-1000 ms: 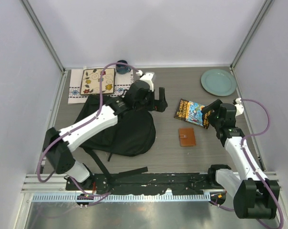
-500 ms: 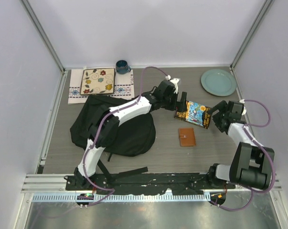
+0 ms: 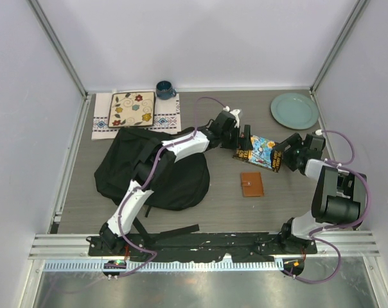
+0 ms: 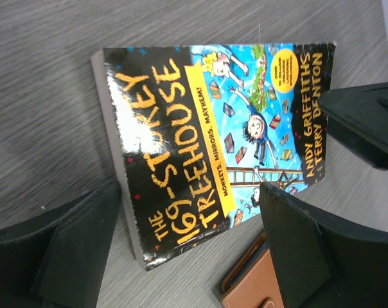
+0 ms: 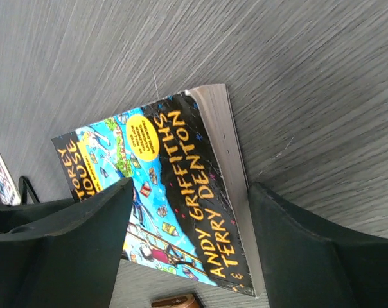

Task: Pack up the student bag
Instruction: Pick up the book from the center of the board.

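Left tool (image 3: 244,138) spread wide, fingers either side of a paperback book (image 3: 259,153) that lies flat on the desk (image 3: 232,208); left wrist view shows one finger beside the page edge and the other over the book's lower corner, nothing pinched. Right tool (image 3: 281,156) also spread, coming at the same book from the opposite end. In the right wrist view one finger hangs over the cover and the other sits just beside the page edge; can't tell if it touches. Desk is grey woodgrain, boxed in by plain white walls (image 3: 194,38) with metal corner posts, and a metal rail runs along the near edge where my arms are bolted. Student bag (image 3: 152,168) lies slumped on the left half of the desk, black and soft, with straps trailing toward the near edge. My left arm reaches across its upper right part, and the left tool is off to the bag's right, near it but apart. Right tool is well apart from the bag, with the book and left tool between. Brown wallet (image 3: 252,184) lies on the desk just on the near side of the book. Back left: patterned mat (image 3: 133,108) on a cloth (image 3: 169,120), dark blue mug (image 3: 164,89) beside it. Back right: pale green plate (image 3: 294,110).
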